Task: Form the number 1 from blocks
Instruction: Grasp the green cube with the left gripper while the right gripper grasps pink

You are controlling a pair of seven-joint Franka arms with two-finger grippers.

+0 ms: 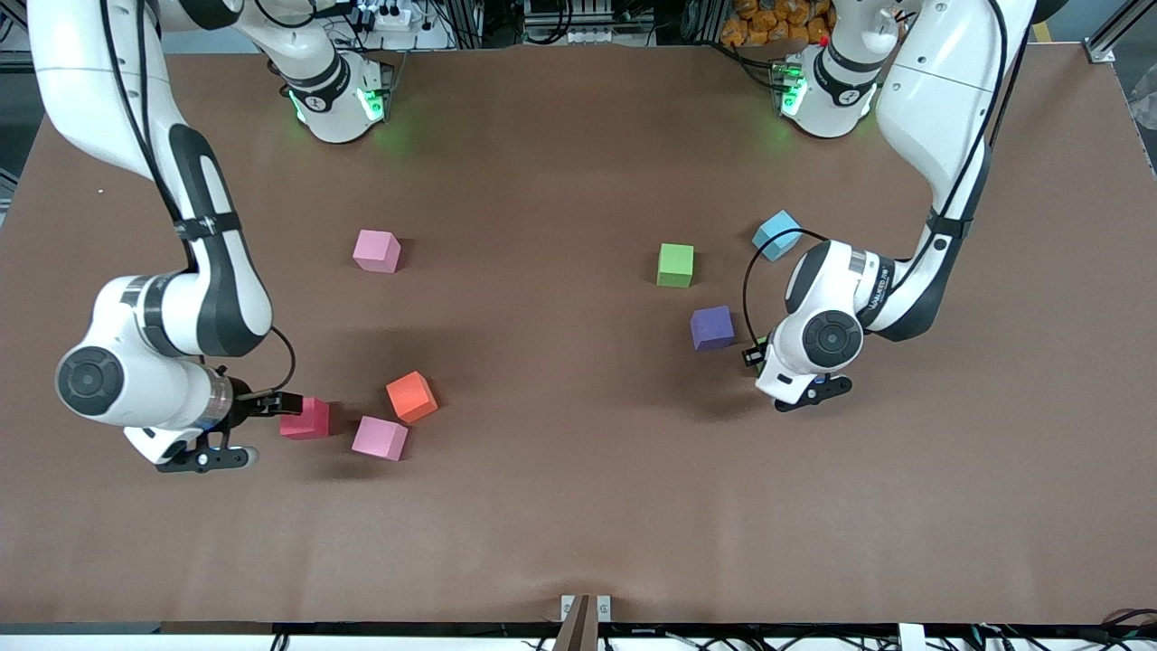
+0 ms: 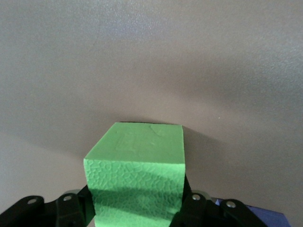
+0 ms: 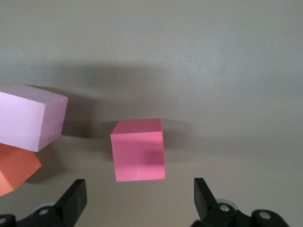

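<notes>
My left gripper [image 1: 757, 354] [image 2: 137, 208] is closing on a green block [image 2: 137, 170], low over the table beside the purple block [image 1: 711, 327] [image 2: 267, 220]. This block barely shows in the front view. The second green block [image 1: 675, 265] lies farther from the front camera. My right gripper [image 1: 271, 404] [image 3: 139, 198] is open, its fingers [image 3: 75, 201] apart on either side of a gap just short of the red block [image 1: 305, 419] [image 3: 138, 149]. The orange block [image 1: 412, 396] [image 3: 14, 172] sits close beside the red one.
One pink cube [image 1: 380, 438] [image 3: 31, 116] lies next to the red and orange blocks, another pink cube [image 1: 377, 250] farther from the front camera. A light blue cube [image 1: 777, 234] sits by the left arm's forearm. Bare brown tabletop [image 1: 560, 380] spans the middle.
</notes>
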